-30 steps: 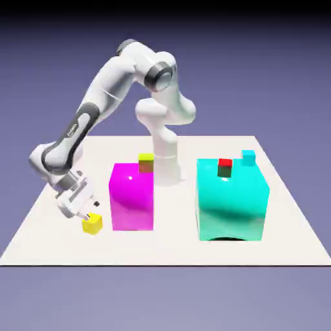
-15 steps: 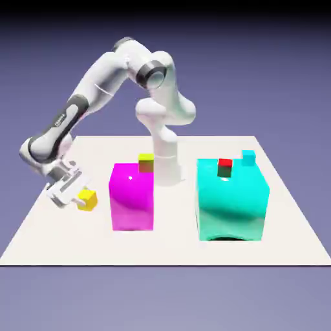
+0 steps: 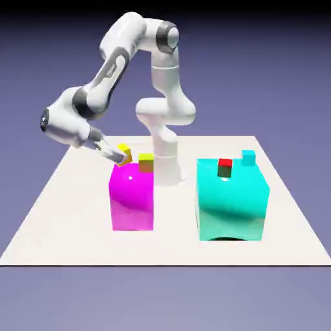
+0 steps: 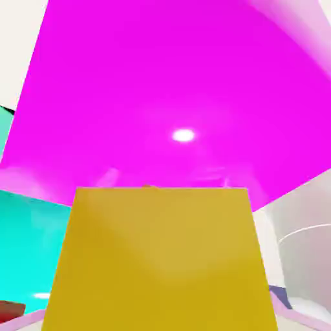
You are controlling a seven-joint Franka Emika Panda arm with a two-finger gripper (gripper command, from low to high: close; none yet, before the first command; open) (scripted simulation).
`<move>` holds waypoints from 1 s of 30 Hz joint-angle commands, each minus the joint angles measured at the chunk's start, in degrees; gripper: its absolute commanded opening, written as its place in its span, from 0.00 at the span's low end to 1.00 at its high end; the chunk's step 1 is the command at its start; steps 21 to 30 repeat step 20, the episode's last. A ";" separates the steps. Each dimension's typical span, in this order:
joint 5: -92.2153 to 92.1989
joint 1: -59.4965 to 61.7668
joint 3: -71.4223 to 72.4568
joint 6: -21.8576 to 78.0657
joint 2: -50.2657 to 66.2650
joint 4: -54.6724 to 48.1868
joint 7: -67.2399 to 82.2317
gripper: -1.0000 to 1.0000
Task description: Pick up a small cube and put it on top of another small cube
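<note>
While carried: small cube (image 3: 125,154) is pinched by the end effector (image 3: 120,155), left of centre.
Next: alignment over another small cube (image 3: 146,163) is needed.

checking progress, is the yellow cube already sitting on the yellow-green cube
No, the yellow cube is held in the gripper above the magenta cube, to the exterior view's left of the yellow-green cube.

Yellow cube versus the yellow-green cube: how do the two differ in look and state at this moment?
The yellow cube is plain bright yellow; the yellow-green cube has a dull brownish front face. The yellow cube is held off the surface in the gripper, above the magenta cube; the yellow-green cube rests on that magenta cube's top, ungripped. The yellow cube sits tilted; the yellow-green cube sits square. Both are tiny and about the same size.
</note>
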State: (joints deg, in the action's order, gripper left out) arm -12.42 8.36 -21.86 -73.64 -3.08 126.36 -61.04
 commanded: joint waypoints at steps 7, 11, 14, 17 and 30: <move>5.58 -1.12 7.77 -1.18 -8.12 4.03 3.91 0.00; 5.50 -1.27 8.24 -7.66 -10.06 12.33 3.89 0.00; 5.49 -1.29 8.29 -8.34 -10.26 13.20 3.89 1.00; 5.55 -1.18 7.94 -3.48 -8.81 6.97 3.90 1.00; 5.60 -1.09 7.65 0.43 -7.64 1.95 3.91 1.00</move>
